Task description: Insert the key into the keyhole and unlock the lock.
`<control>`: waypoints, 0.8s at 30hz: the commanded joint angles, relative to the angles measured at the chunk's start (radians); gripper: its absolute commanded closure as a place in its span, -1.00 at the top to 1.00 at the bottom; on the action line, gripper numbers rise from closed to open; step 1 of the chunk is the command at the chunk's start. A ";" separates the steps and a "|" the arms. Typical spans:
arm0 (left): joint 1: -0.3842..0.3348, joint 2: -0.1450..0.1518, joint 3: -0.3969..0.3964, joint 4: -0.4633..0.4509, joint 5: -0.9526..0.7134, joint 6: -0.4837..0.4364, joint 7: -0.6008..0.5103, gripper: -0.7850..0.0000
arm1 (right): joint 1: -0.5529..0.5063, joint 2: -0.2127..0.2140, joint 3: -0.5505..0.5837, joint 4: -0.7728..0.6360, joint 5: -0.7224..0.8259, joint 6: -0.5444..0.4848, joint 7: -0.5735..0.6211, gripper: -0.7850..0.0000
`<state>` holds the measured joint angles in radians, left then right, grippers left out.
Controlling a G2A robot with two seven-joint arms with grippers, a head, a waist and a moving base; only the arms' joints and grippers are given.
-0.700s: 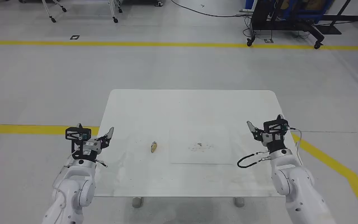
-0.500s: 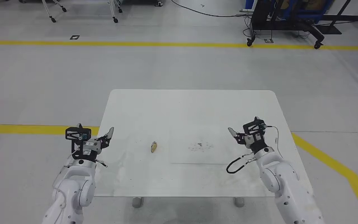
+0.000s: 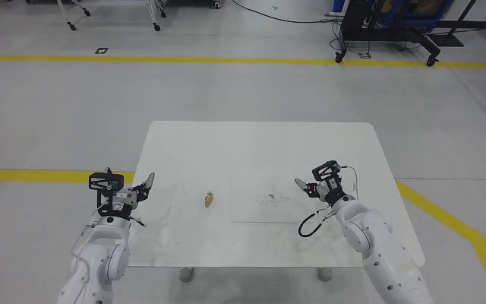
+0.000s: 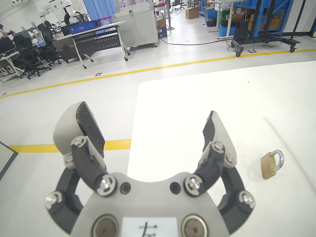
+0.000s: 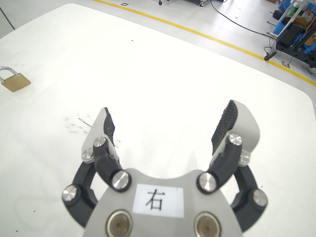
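A small brass lock (image 3: 209, 200) lies flat on the white table (image 3: 258, 144), left of the middle and toward the near side. Its silver shackle looks closed, and I cannot see the keyhole. I judge it dense and rigid for its size, with smooth faces that could slide on the tabletop. The best hold should be across the two flat sides of the body, leaving the end opposite the shackle free for the key.

To the right of the lock, apart from it and near the table's middle, a thin grey sliver sits among faint scuff marks. I take it for the key (image 3: 271, 199), though it is too small to be sure. In the right wrist view it shows as a fine line (image 5: 84, 122) beside one finger. If it is the key, it is light, stiff and flat against the surface, so hard to get under. I would pinch its broad head and expect it to skid.

The right gripper (image 3: 310, 181) hangs over the table just right of the key, its fingers spread wide and holding nothing. The left gripper (image 3: 129, 182) sits at the table's near left edge, well apart from the lock, fingers also wide and empty (image 4: 148, 109).
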<state>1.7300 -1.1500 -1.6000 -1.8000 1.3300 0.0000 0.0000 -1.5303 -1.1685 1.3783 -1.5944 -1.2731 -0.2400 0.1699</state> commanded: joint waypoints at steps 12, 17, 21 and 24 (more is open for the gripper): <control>0.000 0.000 0.000 0.000 0.000 0.000 0.000 1.00 | 0.302 0.010 -0.142 0.378 -0.053 -0.717 -0.090 0.81; 0.000 0.000 0.000 0.000 0.000 0.000 0.000 1.00 | 0.369 0.004 -0.215 0.447 -0.192 -0.737 -0.181 -0.08; 0.000 0.000 0.000 0.000 0.000 0.000 0.000 1.00 | 0.413 -0.001 -0.265 0.492 -0.256 -0.737 -0.228 -0.04; 0.000 0.000 0.000 0.000 0.000 0.000 0.000 1.00 | 0.439 -0.008 -0.298 0.522 -0.285 -0.719 -0.236 0.03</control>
<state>1.7300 -1.1500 -1.6000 -1.8000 1.3300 0.0000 0.0000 -1.0987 -1.1743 1.0896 -1.0812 -1.5522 -0.9660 -0.0651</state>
